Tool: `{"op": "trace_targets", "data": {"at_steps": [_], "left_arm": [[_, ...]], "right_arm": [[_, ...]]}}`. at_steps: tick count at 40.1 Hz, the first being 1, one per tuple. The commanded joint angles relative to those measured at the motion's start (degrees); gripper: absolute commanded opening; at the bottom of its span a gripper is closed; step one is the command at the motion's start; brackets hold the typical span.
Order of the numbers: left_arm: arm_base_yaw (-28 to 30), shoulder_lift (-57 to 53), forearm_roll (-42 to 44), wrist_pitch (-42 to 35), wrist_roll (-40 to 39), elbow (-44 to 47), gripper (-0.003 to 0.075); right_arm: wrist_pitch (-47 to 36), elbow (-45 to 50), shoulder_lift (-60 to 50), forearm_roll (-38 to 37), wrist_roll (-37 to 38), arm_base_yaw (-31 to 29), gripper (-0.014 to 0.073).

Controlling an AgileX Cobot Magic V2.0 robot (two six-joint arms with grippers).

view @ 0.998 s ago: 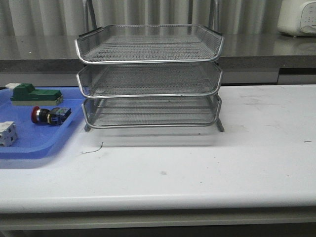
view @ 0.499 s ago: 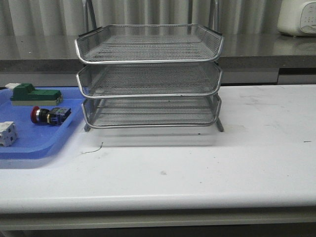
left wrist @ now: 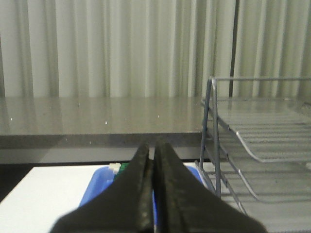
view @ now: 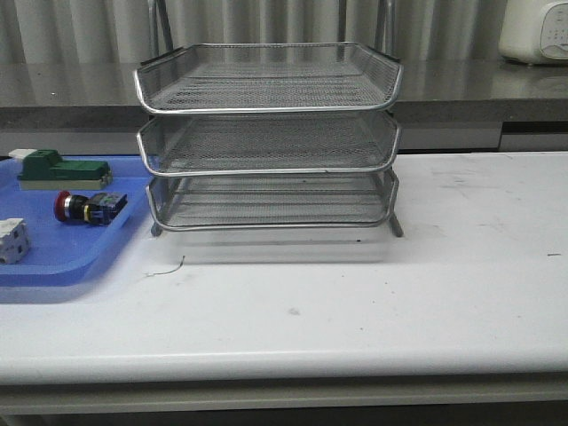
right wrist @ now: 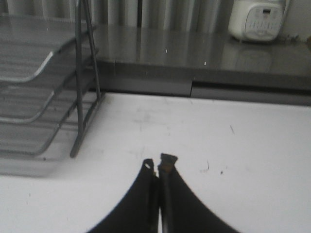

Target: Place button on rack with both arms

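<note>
The button (view: 87,208), red cap with a black, yellow and blue body, lies on its side in the blue tray (view: 53,262) at the left. The silver wire-mesh rack (view: 271,142) stands at the table's middle, its three tiers empty. Neither arm shows in the front view. In the left wrist view my left gripper (left wrist: 153,145) is shut with nothing in it, pointing over the blue tray (left wrist: 97,187) with the rack (left wrist: 252,145) to one side. My right gripper (right wrist: 158,162) is shut and empty above bare table, the rack (right wrist: 43,87) off to its side.
A green block (view: 62,169) and a white block (view: 11,240) share the blue tray with the button. A grey counter (view: 461,93) runs behind the table, with a white appliance (view: 535,31) at its right end. A small wire scrap (view: 169,266) lies in front of the rack.
</note>
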Motion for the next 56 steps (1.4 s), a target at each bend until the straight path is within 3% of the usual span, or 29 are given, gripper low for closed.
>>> {"op": "trace_targets", "data": {"at_steps": [1, 9, 21, 24, 27, 32, 35, 37, 46, 56], "left_arm": [[-0.4, 3.5, 1.6, -0.5, -0.4, -7.9, -0.0019], [-0.4, 17.3, 6.1, 8.4, -0.4, -18.2, -0.0019], [-0.4, 26.9, 6.1, 7.0, -0.4, -20.1, -0.0018], [-0.4, 26.9, 6.1, 7.1, -0.4, -20.1, 0.0002], [-0.4, 26.9, 6.1, 7.1, -0.4, -20.1, 0.0101], [-0.4, 26.9, 5.7, 7.4, -0.4, -19.9, 0.0404], [-0.4, 26.9, 5.7, 7.4, -0.4, -19.9, 0.0563], [-0.4, 26.9, 5.7, 7.4, -0.4, -19.9, 0.062], [-0.4, 26.9, 5.7, 7.4, -0.4, -19.9, 0.0641], [-0.4, 26.9, 5.7, 7.4, -0.4, -19.9, 0.064]], "right_arm": [[-0.4, -7.6, 0.4, -0.4, -0.1, -0.3, -0.006], [7.6, -18.9, 11.4, 6.2, 0.0, -0.3, -0.006], [7.3, -22.1, 23.9, 7.1, 0.0, -0.3, -0.0056], [7.2, -22.1, 24.0, 7.1, 0.0, -0.3, -0.0011], [7.0, -22.1, 24.0, 7.0, 0.0, -0.3, 0.0114], [7.0, -22.1, 24.0, 7.0, 0.0, -0.3, 0.0398], [6.4, -21.8, 24.0, 7.0, 0.0, -0.3, 0.0507], [5.8, -21.4, 24.0, 7.0, 0.0, -0.3, 0.0552], [5.5, -21.6, 25.8, 9.0, 0.0, -0.3, 0.0561], [6.0, -25.3, 39.6, 16.3, 0.0, -0.3, 0.0561]]}}
